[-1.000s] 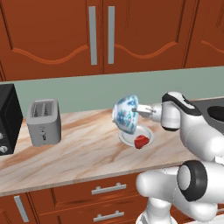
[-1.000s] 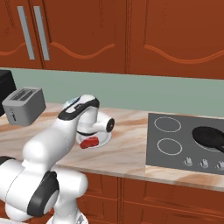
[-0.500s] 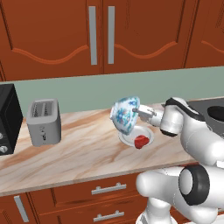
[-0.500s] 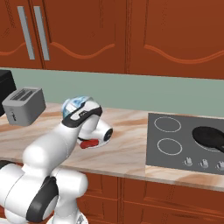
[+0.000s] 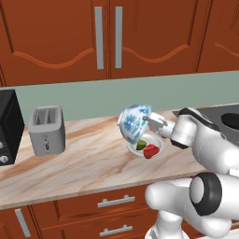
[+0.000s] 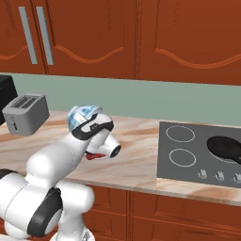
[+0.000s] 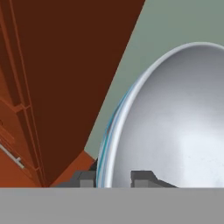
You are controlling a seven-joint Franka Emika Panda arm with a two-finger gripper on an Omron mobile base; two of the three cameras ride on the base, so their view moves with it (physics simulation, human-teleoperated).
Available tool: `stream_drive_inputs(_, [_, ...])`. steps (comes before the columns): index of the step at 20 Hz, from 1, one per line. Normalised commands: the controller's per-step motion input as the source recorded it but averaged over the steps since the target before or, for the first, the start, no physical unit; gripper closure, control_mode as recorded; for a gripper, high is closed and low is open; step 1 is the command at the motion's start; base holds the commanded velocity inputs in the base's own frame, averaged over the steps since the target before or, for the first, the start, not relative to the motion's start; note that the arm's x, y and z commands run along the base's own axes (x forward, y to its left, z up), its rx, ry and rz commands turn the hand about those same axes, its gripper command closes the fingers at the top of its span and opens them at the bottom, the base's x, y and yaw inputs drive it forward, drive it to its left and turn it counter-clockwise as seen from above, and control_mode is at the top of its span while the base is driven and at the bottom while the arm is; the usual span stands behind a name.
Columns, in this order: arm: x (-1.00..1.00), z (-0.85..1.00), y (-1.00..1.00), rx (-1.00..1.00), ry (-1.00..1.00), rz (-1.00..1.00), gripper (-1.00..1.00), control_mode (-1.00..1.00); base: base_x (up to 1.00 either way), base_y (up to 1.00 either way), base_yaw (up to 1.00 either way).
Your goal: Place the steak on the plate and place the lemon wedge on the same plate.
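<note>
My gripper (image 5: 149, 122) is shut on the rim of a blue-and-white patterned bowl (image 5: 134, 122), held tipped on its side just above the counter. Right under the bowl lies the white plate (image 5: 160, 143). On it rest the red steak (image 5: 150, 151) and the yellow-green lemon wedge (image 5: 141, 144), side by side. From the right base view the bowl (image 6: 84, 114) shows over my forearm, and a sliver of the steak (image 6: 96, 156) peeks out below it. In the hand view the bowl's (image 7: 175, 122) rim runs between my fingertips (image 7: 142, 178).
A silver toaster (image 5: 46, 129) stands on the counter to the left, with a black appliance (image 5: 8, 126) at the far left edge. The stovetop (image 6: 202, 153) with a dark pan (image 6: 228, 148) lies to the right. Wooden cabinets (image 5: 107, 37) hang above the backsplash.
My forearm and wrist have dropped lower and swung to the right. The bowl stays tipped over the plate; the steak has not moved.
</note>
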Motion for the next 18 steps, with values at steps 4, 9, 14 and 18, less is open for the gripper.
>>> stream_drive_inputs(4, [0.11, 0.00, -0.11, 0.00, 0.00, -0.02, 1.00, -1.00, 0.00, 0.00, 0.00])
stream_drive_inputs(9, [0.19, 0.00, 0.02, 0.00, 0.00, -0.01, 1.00, -1.00, 0.00, 0.00, 0.00])
stream_drive_inputs(14, [0.07, 0.02, 0.34, -0.04, 0.00, 0.00, 1.00, -1.00, 0.00, 0.00, 0.00])
stream_drive_inputs(18, [0.00, 0.02, 0.35, -0.17, -0.02, 0.00, 1.00, -1.00, 0.00, 0.00, 0.00])
